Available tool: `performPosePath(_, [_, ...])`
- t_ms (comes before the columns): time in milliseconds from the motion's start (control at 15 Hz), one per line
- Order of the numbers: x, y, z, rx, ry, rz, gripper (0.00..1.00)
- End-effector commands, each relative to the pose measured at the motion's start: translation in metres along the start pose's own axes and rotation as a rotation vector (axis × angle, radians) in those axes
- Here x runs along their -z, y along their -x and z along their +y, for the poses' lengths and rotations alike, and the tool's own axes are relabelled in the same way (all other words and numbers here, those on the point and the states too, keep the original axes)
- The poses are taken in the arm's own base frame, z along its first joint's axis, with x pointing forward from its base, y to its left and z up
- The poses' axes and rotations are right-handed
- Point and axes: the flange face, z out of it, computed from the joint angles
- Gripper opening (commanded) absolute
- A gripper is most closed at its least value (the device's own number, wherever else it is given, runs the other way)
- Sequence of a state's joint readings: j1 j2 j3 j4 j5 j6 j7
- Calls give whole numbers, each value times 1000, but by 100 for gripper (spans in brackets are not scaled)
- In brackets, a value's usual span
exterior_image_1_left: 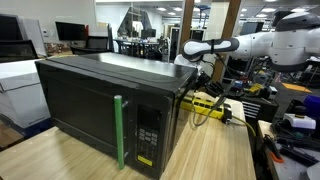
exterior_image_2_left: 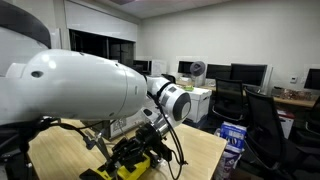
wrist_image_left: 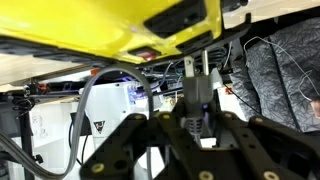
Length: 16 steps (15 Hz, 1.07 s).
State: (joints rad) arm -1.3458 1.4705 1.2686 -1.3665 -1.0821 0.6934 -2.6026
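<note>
Wrist view shows your pincer (wrist_image_left: 197, 118) slightly open, pinching a grey plug; the yellow plastic block (wrist_image_left: 120, 35) lies just past its tips; black cables (wrist_image_left: 88, 105) loop beside it; the black microwave (exterior_image_1_left: 100, 100) stands near its side.

Black microwave (exterior_image_1_left: 95, 95) on light wood table (exterior_image_1_left: 215, 150), door shut. Green vertical handle (exterior_image_1_left: 119, 130) at door's right edge, keypad (exterior_image_1_left: 148, 130) just beside it. White storage box (exterior_image_1_left: 20, 85) left of microwave. Dark screens (exterior_image_1_left: 70, 32) on desks behind. In exterior view: black office chair (exterior_image_2_left: 265, 125), monitor row (exterior_image_2_left: 245, 73) at back wall, blue box (exterior_image_2_left: 232, 135) between chair and table edge.
</note>
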Motion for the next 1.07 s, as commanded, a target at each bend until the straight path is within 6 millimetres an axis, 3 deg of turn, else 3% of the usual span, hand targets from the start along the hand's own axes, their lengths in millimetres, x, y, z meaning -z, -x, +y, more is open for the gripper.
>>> performPosePath(0, [-3, 3, 2, -7, -18, -32, 6])
performPosePath(667, [-9, -3, 21, 36, -49, -48, 6])
performPosePath(1000, [-4, -4, 19, 15, -66, -56, 6])
